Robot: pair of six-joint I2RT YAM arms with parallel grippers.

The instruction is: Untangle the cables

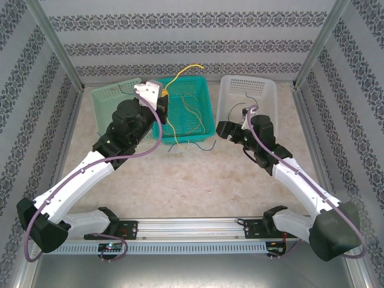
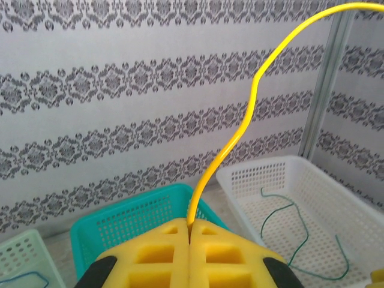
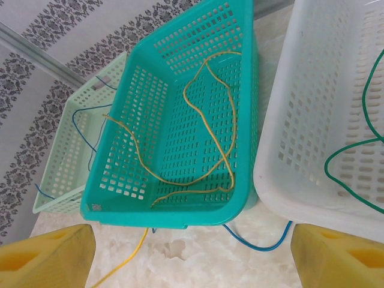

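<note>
Here, a pale green basket [image 3: 66, 157] holds a blue cable [image 3: 74, 120]; the left fingers [image 2: 147, 258] pinch a yellow cable [image 2: 240, 133] above the teal basket [image 3: 174, 219] of loose yellow cables [image 3: 207, 127]; a green cable [image 3: 329, 165] lies in the white basket [image 3: 294, 120]; the right fingers [image 3: 48, 258] gape wide over the surface [image 3: 198, 264].

Your top external camera sits high behind both arm bases, looking down and forward across the surface [image 1: 198, 180] from afar. Your left wrist camera rides close behind the left gripper [image 2: 189, 231], facing almost level toward the back wall [image 2: 120, 90]. Your right wrist camera looks steeply down past the right gripper [image 3: 191, 237] at close range. All three views share the teal basket [image 1: 210, 114] and white basket [image 1: 264, 96] ahead of the grippers. The top and left wrist views also share the yellow cable [image 2: 246, 120].
</note>
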